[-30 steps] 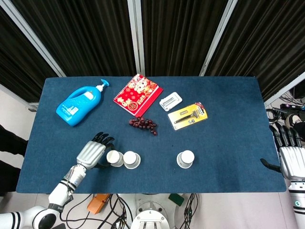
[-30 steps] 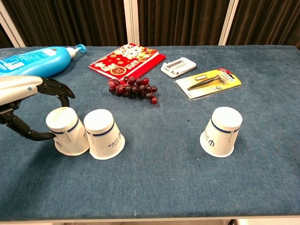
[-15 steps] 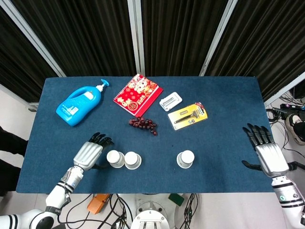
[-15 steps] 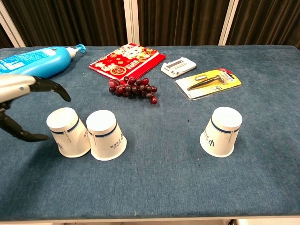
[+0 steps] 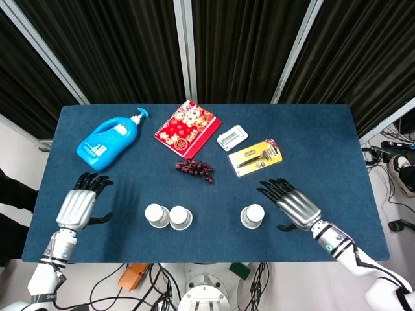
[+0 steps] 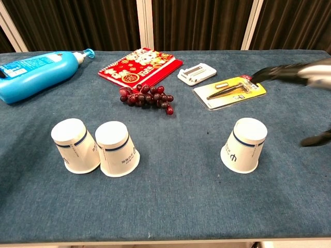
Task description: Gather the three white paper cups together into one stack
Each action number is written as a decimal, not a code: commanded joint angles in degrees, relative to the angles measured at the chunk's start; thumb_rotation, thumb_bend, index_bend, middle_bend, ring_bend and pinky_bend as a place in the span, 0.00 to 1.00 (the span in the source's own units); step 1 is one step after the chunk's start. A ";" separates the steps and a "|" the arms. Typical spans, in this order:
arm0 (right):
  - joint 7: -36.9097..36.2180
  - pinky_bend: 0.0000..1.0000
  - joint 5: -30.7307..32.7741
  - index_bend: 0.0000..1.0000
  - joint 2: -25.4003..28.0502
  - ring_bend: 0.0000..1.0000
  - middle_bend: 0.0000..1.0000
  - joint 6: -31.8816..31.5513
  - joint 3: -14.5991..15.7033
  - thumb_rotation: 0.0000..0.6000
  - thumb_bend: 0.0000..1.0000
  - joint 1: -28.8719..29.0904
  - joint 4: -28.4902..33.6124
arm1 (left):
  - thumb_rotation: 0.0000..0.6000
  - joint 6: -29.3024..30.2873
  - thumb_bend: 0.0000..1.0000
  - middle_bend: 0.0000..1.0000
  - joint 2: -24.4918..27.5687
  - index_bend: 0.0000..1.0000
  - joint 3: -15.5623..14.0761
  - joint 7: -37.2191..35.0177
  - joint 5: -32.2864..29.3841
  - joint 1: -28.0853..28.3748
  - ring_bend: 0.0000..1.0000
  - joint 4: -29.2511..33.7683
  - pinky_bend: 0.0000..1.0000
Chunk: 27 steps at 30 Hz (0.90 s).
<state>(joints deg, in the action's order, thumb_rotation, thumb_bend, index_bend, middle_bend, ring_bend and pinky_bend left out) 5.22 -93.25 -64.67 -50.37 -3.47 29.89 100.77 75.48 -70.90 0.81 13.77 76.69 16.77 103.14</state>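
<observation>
Three white paper cups stand upside down on the blue table. Two touch each other at the front left: one cup (image 5: 156,215) (image 6: 75,145) and its neighbour (image 5: 179,217) (image 6: 117,148). The third cup (image 5: 253,216) (image 6: 244,144) stands alone at the front right. My left hand (image 5: 79,205) is open over the table's left side, well away from the pair; the chest view does not show it. My right hand (image 5: 291,205) (image 6: 305,75) is open just right of the lone cup, fingers spread, not touching it.
A blue pump bottle (image 5: 108,139) lies at the back left. A red notebook (image 5: 187,128), a bunch of dark grapes (image 5: 194,168), a small white pack (image 5: 232,137) and a yellow razor package (image 5: 255,155) lie behind the cups.
My left hand let go of the left cup and drew back to the left. My right hand swept in from the table's right edge to beside the lone cup.
</observation>
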 commanded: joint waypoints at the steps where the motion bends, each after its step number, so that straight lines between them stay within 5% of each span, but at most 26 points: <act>1: 2.61 0.14 2.68 0.15 -2.71 0.00 0.00 2.78 -0.75 1.00 0.32 2.55 -0.49 | 0.99 1.26 0.19 0.16 1.10 0.23 0.05 -1.90 -0.36 -1.50 0.09 -1.01 0.00; 21: 5.95 0.17 7.15 0.50 -5.91 0.00 0.08 4.20 0.43 1.00 0.47 6.01 -1.77 | 0.99 1.32 0.19 0.15 1.90 0.23 0.43 -5.43 -0.34 -3.78 0.08 -2.98 0.00; 27: 4.99 0.17 6.53 0.53 -2.42 0.00 0.10 1.81 -1.14 1.00 0.48 6.72 2.30 | 0.99 1.91 0.19 0.15 2.52 0.23 0.46 -5.58 -0.29 -4.59 0.08 -3.59 0.00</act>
<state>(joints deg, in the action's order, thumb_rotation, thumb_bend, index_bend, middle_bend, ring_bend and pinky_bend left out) 10.66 -86.42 -68.52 -47.82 -3.78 36.16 101.41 77.36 -68.43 1.29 8.21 76.42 12.21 99.59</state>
